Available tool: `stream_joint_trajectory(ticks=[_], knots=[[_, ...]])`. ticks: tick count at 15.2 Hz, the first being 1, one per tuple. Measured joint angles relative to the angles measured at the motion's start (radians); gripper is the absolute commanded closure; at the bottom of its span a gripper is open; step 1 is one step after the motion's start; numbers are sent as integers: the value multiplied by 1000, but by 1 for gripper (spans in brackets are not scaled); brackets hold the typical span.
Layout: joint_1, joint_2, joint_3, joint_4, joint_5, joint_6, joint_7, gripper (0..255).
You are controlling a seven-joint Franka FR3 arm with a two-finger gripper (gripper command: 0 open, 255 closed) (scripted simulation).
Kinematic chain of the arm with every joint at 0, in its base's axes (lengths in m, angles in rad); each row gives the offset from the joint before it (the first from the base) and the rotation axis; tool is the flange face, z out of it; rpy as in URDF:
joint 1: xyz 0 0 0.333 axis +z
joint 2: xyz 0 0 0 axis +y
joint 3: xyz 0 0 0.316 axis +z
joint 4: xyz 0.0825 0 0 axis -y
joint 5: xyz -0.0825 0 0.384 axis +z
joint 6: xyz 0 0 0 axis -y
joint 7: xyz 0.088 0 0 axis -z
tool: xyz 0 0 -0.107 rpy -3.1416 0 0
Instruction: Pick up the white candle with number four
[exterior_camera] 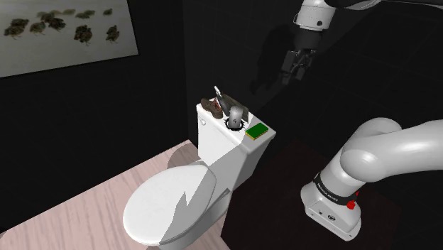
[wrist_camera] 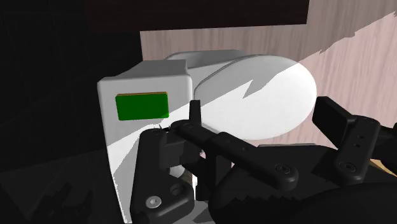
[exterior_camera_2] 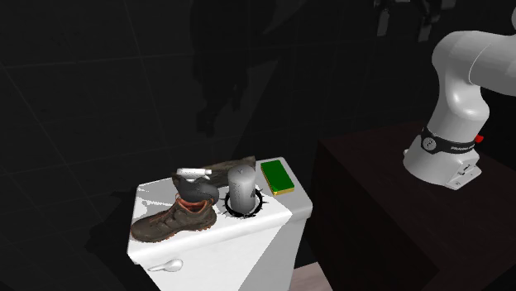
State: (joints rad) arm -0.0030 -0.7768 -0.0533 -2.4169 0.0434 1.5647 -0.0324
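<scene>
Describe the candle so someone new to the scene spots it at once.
On the white toilet's tank lid stands a row of things. The candle is the upright pale cylinder beside the flat green block, the only plain column there.

You are looking along the pincer (wrist_camera: 248,124), whose two black fingers (wrist_camera: 159,181) stand well apart. Past them you see a white toilet tank (wrist_camera: 147,83) with a flat green pad (wrist_camera: 142,106) lying on its top. Its closed lid (wrist_camera: 273,89) is just beyond, on a pale wooden floor (wrist_camera: 242,41).
</scene>
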Motion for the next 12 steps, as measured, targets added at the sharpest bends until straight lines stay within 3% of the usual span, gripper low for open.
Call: stream_joint_trajectory(ticks=[2, 12], knots=[[-3, 3, 5, -10, 1, 16, 10, 0], [-49, 238, 99, -114, 1, 406, 224, 0]])
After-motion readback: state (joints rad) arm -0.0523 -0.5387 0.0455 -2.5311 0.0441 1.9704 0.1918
